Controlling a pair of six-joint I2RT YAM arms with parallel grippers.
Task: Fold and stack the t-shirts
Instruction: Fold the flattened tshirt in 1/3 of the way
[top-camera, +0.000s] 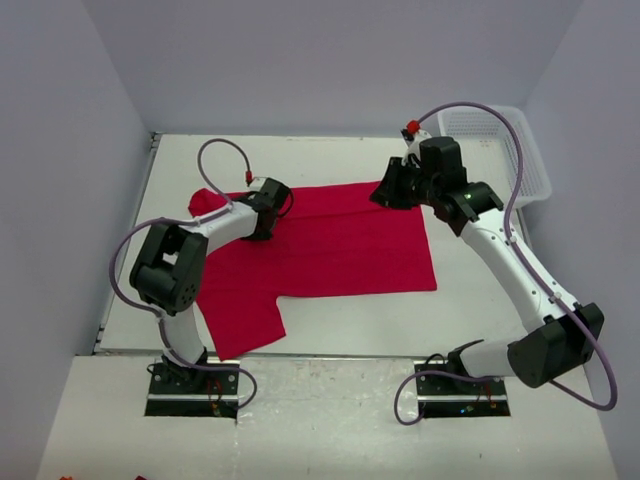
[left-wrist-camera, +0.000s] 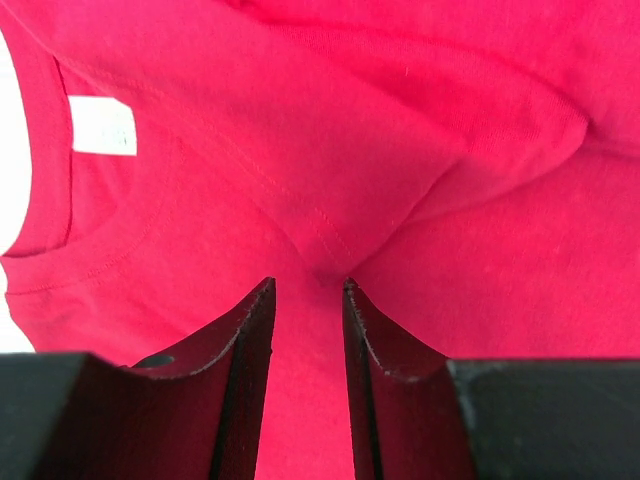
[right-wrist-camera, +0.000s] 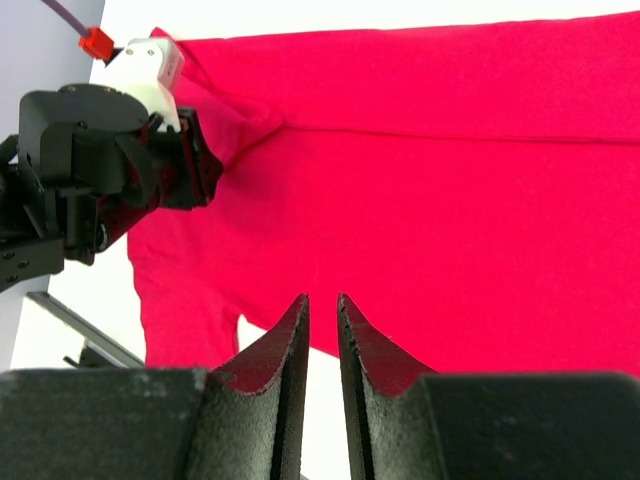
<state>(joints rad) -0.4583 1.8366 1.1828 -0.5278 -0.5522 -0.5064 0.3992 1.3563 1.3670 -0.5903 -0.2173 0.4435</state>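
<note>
One red t-shirt (top-camera: 340, 250) lies spread flat across the table, with a sleeve hanging toward the front left. My left gripper (top-camera: 265, 218) presses down on it near the collar. In the left wrist view the jaws (left-wrist-camera: 308, 285) stand narrow, with a puckered fold of red cloth (left-wrist-camera: 450, 250) just beyond their tips, and the white neck label (left-wrist-camera: 103, 125) shows to the upper left. My right gripper (top-camera: 388, 190) hovers over the shirt's far right corner. Its jaws (right-wrist-camera: 322, 298) are almost together well above the cloth.
A white mesh basket (top-camera: 500, 150) stands at the back right corner, behind the right arm. Grey walls close in the table on three sides. The left arm's wrist (right-wrist-camera: 110, 170) shows across the shirt in the right wrist view.
</note>
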